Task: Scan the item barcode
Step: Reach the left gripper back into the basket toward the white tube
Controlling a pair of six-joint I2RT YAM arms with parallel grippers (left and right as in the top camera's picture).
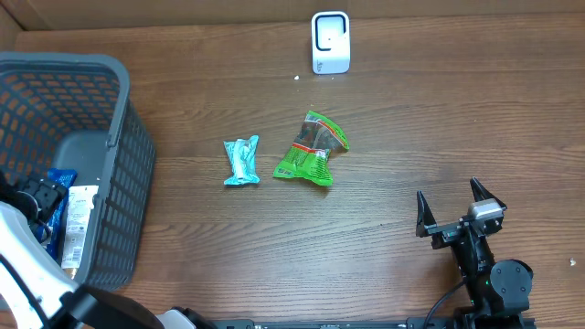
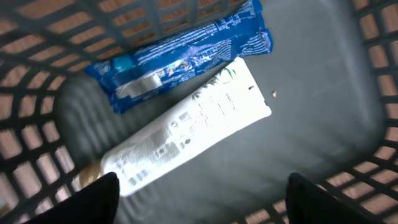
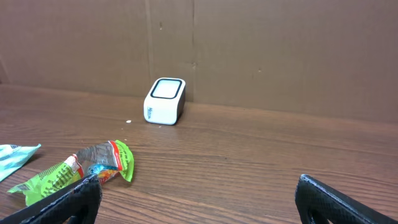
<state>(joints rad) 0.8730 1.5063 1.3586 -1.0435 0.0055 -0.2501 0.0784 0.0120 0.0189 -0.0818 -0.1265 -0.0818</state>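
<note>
My left gripper (image 2: 202,208) hangs open inside the grey basket (image 1: 123,137), well above its floor, with nothing between its fingers. Right ahead of it lies a white packet (image 2: 186,127) with printed text and barcode-like bars near its lower end. A blue packet (image 2: 186,53) lies beside it, further in. Overhead, the left gripper (image 1: 38,199) sits over these two packets. The white scanner (image 1: 330,42) stands at the table's far edge. My right gripper (image 1: 447,190) rests wide open and empty at the front right, facing the scanner (image 3: 165,101).
A green snack packet (image 1: 313,149) and a teal packet (image 1: 242,161) lie mid-table between basket and right arm. The green packet (image 3: 74,171) is well to the left of my right gripper. The basket's mesh walls (image 2: 37,124) enclose the left gripper. A cardboard wall backs the table.
</note>
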